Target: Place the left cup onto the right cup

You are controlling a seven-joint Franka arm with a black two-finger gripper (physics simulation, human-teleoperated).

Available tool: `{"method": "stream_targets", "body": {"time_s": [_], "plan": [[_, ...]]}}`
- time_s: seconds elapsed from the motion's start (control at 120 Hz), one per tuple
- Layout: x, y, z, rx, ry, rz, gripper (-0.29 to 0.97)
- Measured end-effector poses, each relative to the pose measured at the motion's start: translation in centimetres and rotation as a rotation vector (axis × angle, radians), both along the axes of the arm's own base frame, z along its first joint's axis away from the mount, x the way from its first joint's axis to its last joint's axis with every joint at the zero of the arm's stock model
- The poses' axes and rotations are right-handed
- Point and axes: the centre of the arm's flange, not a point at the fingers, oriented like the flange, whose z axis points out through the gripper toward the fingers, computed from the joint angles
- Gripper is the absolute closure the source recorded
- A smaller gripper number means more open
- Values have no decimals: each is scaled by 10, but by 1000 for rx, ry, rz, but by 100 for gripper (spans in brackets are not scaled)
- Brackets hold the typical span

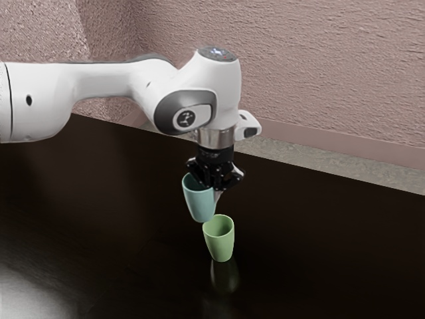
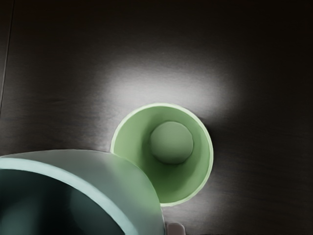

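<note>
My gripper [image 1: 214, 178] pinches the rim of the teal cup [image 1: 198, 203], held in the air just above the green cup [image 1: 218, 238] on the desk [image 1: 99, 239], toward the exterior view's left. It looks light, stiff and smooth, so the rim pinch could slip.

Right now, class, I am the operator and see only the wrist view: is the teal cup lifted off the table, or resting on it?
Observer: Lifted. In the exterior view the teal cup hangs clear of the dark table, held at its rim by the gripper.
Operator: Is it hanging straight?
Observer: No, it is slightly tilted, its base leaning toward the green cup.
Operator: And the green cup?
Observer: It stands upright on the table, its rim lower than the teal cup's rim.
</note>
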Motion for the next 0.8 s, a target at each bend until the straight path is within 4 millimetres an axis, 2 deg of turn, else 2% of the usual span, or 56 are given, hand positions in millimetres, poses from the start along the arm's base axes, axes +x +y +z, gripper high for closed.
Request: {"method": "stream_targets", "body": {"time_s": [0.167, 0.367, 0.8], "plan": [[0, -8, 3, 5, -13, 2, 78], [0, -11, -3, 10, -7, 14, 78], [16, -18, -14, -16, -5, 41, 78]]}}
